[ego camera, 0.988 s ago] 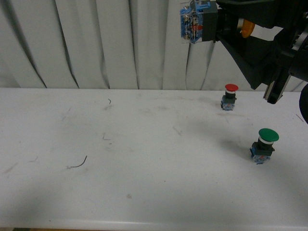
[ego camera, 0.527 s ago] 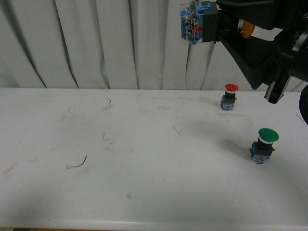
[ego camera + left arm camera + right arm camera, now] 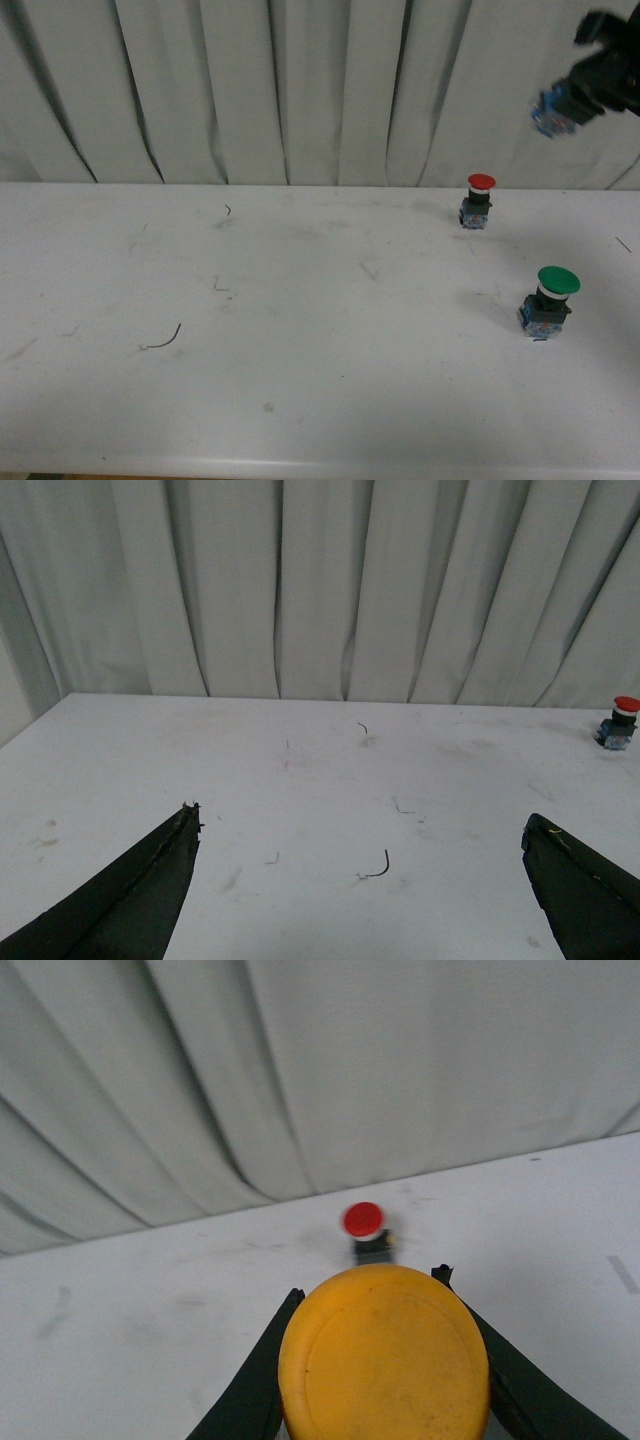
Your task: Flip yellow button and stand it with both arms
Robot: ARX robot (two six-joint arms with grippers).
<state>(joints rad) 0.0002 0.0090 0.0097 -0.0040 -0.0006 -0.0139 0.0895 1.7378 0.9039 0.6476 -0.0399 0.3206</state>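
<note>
In the right wrist view the yellow button's round cap (image 3: pixel 385 1360) fills the space between the two black fingers (image 3: pixel 250 1390), with my right gripper (image 3: pixel 370 1290) shut on it. The front view shows that gripper (image 3: pixel 600 70) blurred at the top right corner, high above the table, with the button's blue base (image 3: pixel 553 113) sticking out to the left. My left gripper (image 3: pixel 360 818) is open over bare tabletop with nothing between its fingertips (image 3: pixel 185 825). It does not show in the front view.
A red-capped switch (image 3: pixel 480 200) stands at the back right of the white table (image 3: pixel 300 330). A larger green-capped switch (image 3: pixel 548 300) stands nearer on the right. A small curled wire scrap (image 3: pixel 160 340) lies at the left. A white curtain hangs behind.
My right arm has swung from the top centre to the far top right with the yellow button in it, and it is now motion-blurred. The red and green switches have stayed put.
</note>
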